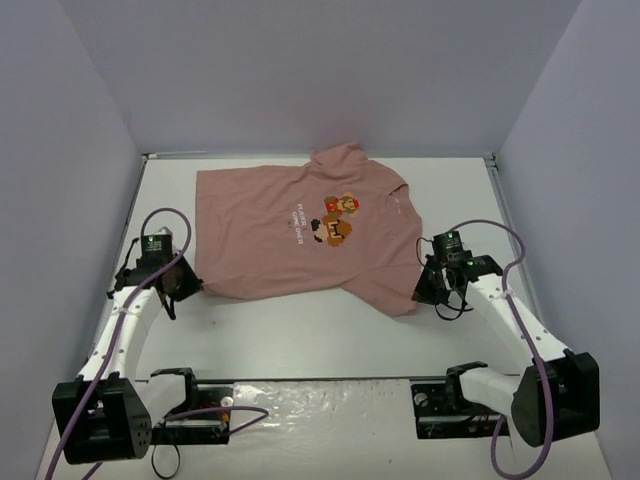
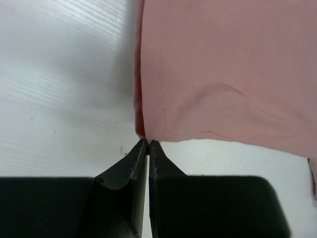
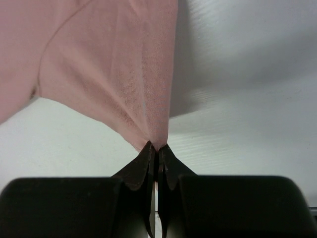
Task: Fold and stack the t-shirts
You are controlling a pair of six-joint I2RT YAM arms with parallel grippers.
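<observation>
On the white table (image 1: 300, 340), between pale walls (image 1: 90, 120) on three sides, the dusty-pink t-shirt (image 1: 270, 235) lies spread flat and turned sideways, with its hem to the left and its collar to the right. Its chest side faces up, showing the small orange, brown and red graphic (image 1: 338, 218) with a line of white lettering (image 1: 298, 222) just beside it. One short sleeve points toward the far wall and the other toward the near right. At the near-left corner of the hem, the left gripper (image 1: 190, 285) is raised above the table with its jaws pressed together. Its wrist view shows the dark fingertips (image 2: 141, 158) meeting right at the tip of that hem corner, and the cloth beyond lies mostly flat with one soft ripple. At the near sleeve, the right gripper (image 1: 420, 283) is likewise clamped tight. Its wrist view shows the sleeve fabric drawn into a narrow point that runs straight in between the fingertips (image 3: 171, 163), with fine creases fanning out from the pinch. Both arms reach in from their bases at the near edge, well apart, one at each end of the shirt.
</observation>
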